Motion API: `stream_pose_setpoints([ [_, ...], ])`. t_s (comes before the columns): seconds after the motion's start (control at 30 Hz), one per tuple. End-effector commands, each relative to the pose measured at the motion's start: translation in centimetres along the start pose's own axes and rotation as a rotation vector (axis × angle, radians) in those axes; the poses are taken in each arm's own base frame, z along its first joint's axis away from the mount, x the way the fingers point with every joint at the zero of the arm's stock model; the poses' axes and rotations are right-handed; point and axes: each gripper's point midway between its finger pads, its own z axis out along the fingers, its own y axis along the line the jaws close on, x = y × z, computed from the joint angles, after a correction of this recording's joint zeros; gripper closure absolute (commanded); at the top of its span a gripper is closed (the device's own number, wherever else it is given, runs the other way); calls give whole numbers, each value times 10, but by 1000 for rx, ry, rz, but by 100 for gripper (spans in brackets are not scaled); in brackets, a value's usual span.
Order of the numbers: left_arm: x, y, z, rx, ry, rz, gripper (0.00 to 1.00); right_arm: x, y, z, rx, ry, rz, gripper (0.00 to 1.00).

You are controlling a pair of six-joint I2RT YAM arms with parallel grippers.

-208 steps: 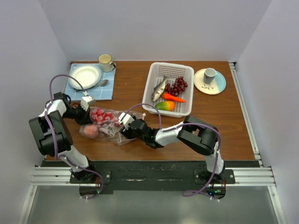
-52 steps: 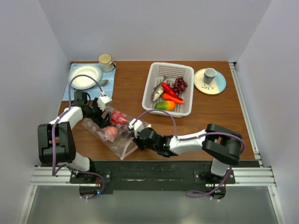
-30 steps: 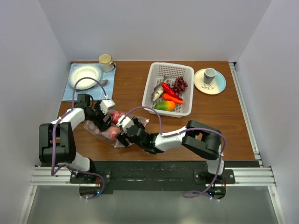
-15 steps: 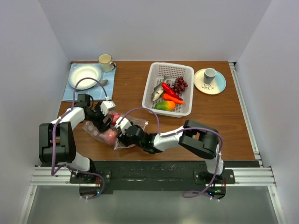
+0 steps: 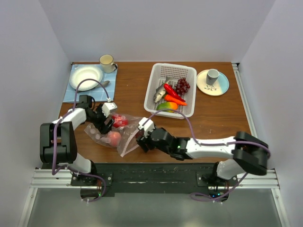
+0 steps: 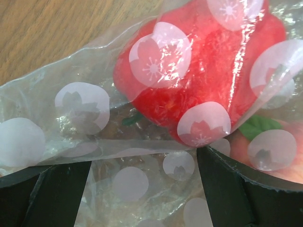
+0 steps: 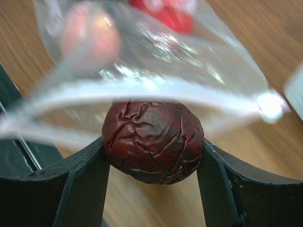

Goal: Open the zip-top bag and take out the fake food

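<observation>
Counts from the top view: 1 zip-top bag (image 5: 127,140), 1 white basket (image 5: 188,90), 2 cups (image 5: 107,62) (image 5: 212,75), 2 plates (image 5: 85,77) (image 5: 220,85), 1 spoon (image 5: 102,84), 1 blue mat (image 5: 107,92)

Fake food: 2 pieces visible in the bag, a red one (image 5: 119,121) and a pink-orange round one (image 5: 112,138). 5 are in the basket: fish (image 5: 159,92), chili (image 5: 170,91), grapes (image 5: 182,86), carrot (image 5: 176,100), mango (image 5: 167,106). 1 more is in the right gripper (image 5: 140,138)

The bag lies on the table (image 5: 218,118) near the front left, between the two grippers. Left gripper (image 5: 104,123) is at its far-left edge, right gripper just off its near-right edge

View differences:
- Right wrist only: the fingers (image 7: 78,189) are clamped on a dark-red wrinkled ball (image 7: 152,142), one finger on each side. From above it's only a dark blob. Beyond the ball the bag mouth gapes, pale zip strip blurred, with the pink and red pieces behind
- Left wrist only: the film has a white blossom-dot print, the red piece presses against it and there's a green leaf bit (image 6: 255,126). The left fingers (image 6: 45,194) sit apart with bag film spanning the gap; can't tell if they actually bite it
- Top only: basket, cups, plates and the bag's overall layout
</observation>
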Motion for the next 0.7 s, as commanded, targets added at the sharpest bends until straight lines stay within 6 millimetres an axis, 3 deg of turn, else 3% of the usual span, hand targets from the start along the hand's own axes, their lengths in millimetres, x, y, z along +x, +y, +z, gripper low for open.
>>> stream_pose_setpoints([
  [0.0,-8,15,-1,-40,0,32,5,-1,-40,-42,159,-24,34,96],
  [0.07,-6,15,-1,-38,7,32,5,-24,-76,-61,321,-110,45,95],
  [0.1,-5,12,0,-31,10,28,5,-33,-104,-65,406,-132,74,95],
  [0.17,-5,11,-1,-27,8,25,5,-47,-138,-68,483,-159,142,95],
  [0.2,-6,10,-1,-23,3,25,6,-59,-173,-69,569,-174,191,96],
  [0.3,-9,9,-4,-28,-4,28,6,-75,-218,-49,650,-133,254,93],
  [0.33,-10,10,-6,-34,-5,28,6,-73,-222,-42,651,-91,247,69],
  [0.37,-10,8,-7,-33,-5,27,6,-75,-227,-35,656,-69,239,54],
  [0.4,-10,9,-7,-38,-6,24,4,-93,-230,-28,660,-84,247,38],
  [0.43,-11,10,-9,-47,-5,27,2,-84,-230,-15,660,-42,239,13],
  [0.47,-12,11,-9,-50,-8,21,2,-83,-229,-11,653,-26,244,3],
  [0.53,-15,13,-11,-58,-14,20,0,-87,-227,-4,637,-18,260,1],
  [0.67,-18,13,-14,-62,-22,26,0,-94,-220,-12,602,-21,269,1],
])
